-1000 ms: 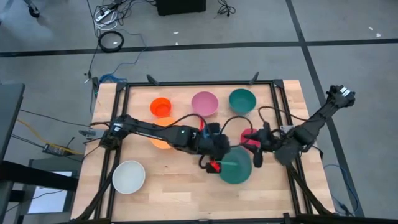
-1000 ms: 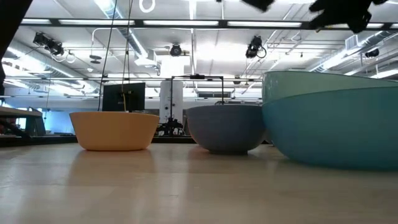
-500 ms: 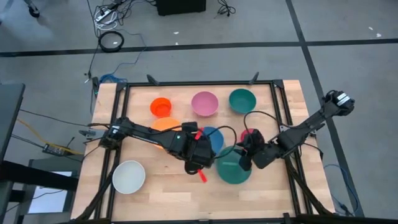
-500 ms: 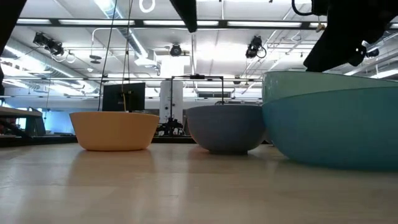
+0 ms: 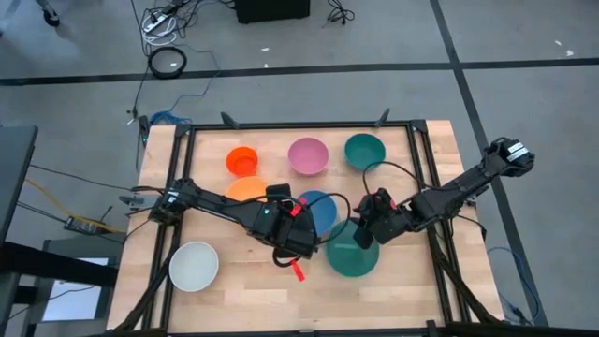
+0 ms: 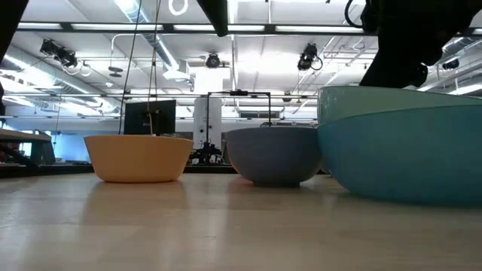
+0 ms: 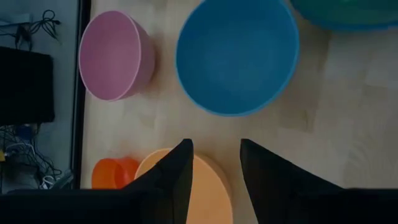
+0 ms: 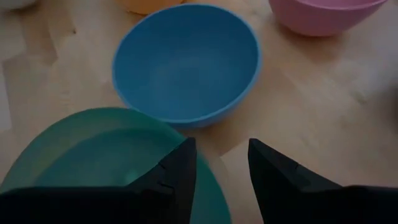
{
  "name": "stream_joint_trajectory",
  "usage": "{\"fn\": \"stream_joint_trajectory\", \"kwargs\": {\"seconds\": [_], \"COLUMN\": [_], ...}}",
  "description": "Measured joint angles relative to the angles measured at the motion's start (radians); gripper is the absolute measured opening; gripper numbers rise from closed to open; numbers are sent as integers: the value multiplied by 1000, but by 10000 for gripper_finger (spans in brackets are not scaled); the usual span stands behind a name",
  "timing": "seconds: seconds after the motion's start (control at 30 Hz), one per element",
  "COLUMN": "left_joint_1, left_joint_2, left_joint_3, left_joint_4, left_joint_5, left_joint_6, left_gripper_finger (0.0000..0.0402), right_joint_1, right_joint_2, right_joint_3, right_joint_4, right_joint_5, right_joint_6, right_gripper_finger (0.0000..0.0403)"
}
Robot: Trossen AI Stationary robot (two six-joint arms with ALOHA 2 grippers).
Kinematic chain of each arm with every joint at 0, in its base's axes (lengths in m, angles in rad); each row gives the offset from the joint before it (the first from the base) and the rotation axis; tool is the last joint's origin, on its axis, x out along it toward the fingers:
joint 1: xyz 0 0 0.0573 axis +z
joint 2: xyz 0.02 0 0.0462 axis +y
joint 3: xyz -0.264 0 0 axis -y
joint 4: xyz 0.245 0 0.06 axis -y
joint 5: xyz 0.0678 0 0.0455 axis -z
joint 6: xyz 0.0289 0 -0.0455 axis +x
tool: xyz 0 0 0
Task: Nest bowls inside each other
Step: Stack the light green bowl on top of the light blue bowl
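Lab: ceiling strip lights (image 6: 248,28), monitor (image 6: 150,117)

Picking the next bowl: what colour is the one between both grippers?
Blue, clearest in the right wrist view.

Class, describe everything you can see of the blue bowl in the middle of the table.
The blue bowl is round, smooth and plastic-looking, with a plain rim. It stands upright and empty on the wooden table, between the pale orange bowl and the big teal-green bowl. The wrist views show bare wood round it; neither gripper touches it.
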Motion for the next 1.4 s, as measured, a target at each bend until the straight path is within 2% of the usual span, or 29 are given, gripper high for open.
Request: {"fn": "stream_joint_trajectory", "kwargs": {"seconds": [0.87,1.03,1.13,1.4], "left_joint_1": [-2,-6,-7,-14], "left_joint_2": [0,0,0,0], "left_joint_3": [0,0,0,0], "left_joint_4": [0,0,0,0], "left_joint_5": [-1,-1,-1,-1], "left_joint_6": [-22,-22,-22,-25], "left_gripper_finger": [142,142,142,142], "right_joint_1": [-15,2,-30,-108], "right_joint_2": [0,-6,10,129], "right_joint_3": [0,-1,0,-1], "right_joint_4": [-74,119,187,229], "right_joint_5": [-102,-52,-26,-128], "right_joint_6": [54,-52,-131,-169], "right_gripper_finger": [134,134,133,132]}}
